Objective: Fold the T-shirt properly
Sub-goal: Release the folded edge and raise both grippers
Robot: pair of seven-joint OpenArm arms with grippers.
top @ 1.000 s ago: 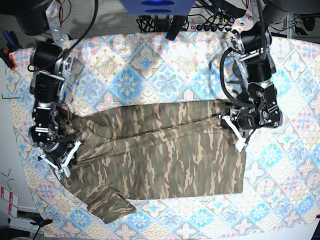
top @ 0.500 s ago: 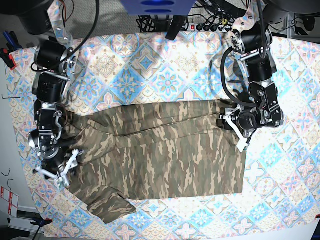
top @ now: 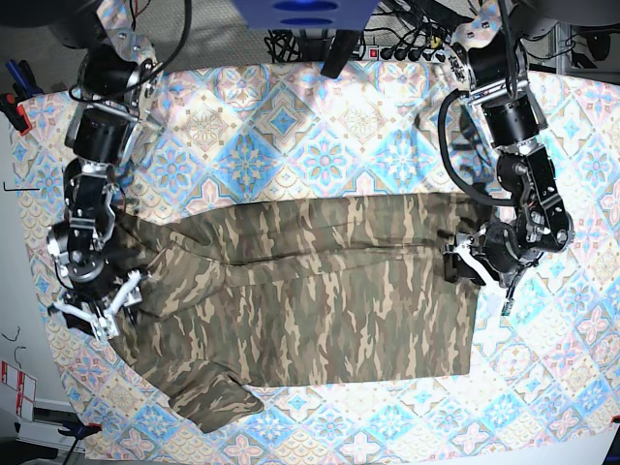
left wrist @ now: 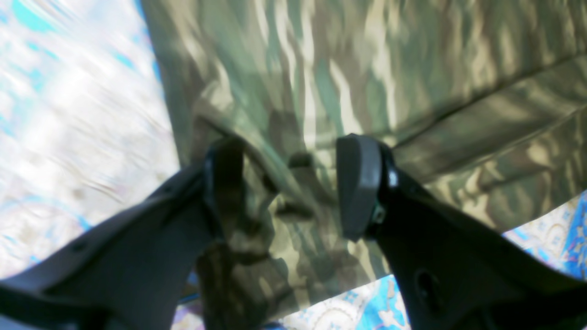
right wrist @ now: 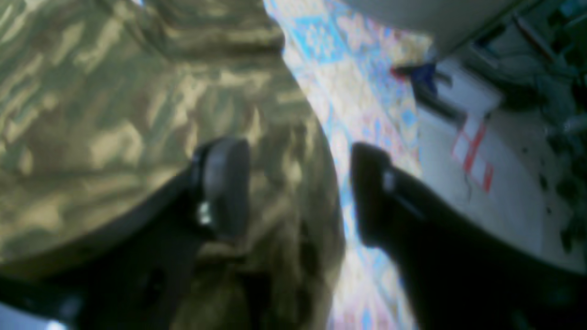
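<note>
Left tool (left wrist: 293, 188) & right tool (right wrist: 298, 188) jaws apart.

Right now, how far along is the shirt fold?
Done: the T-shirt's far side is folded in over the body. In hand: nothing; the left gripper and the right gripper both stand open over its ends. Left: one sleeve sticks out at a corner, and the near side needs folding in.

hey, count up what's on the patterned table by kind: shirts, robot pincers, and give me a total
Camouflage T-shirt: 1
Robot pincers: 2, the left pincer and the right pincer, both open over the shirt's edges
Patterned tablecloth: 1
Total: 4
</note>
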